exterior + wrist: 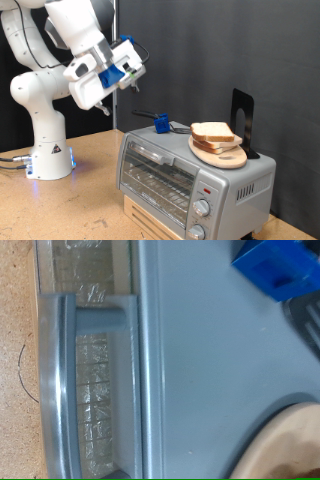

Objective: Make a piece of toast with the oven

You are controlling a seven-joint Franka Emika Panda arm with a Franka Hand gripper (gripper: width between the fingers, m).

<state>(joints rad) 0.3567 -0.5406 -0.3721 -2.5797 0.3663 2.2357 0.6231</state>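
The oven [190, 175] is a silver box at the exterior view's lower right, with its glass door closed and two knobs [203, 210] at the front. On its top lies a round wooden board [225, 155] carrying slices of bread [213, 133]. My gripper [131, 82] hangs in the air above and to the exterior view's left of the oven, holding nothing that I can see. The wrist view looks down on the oven's top [200, 370], its door handle [60, 390] and the board's edge [290, 445]. No fingers show there.
A blue block [160, 123] [278, 270] with a dark handle sits on the oven's top near its back. A black stand [242, 115] rises behind the board. The oven rests on a wooden box [150, 222]. The robot's base [45, 150] is at the exterior view's left.
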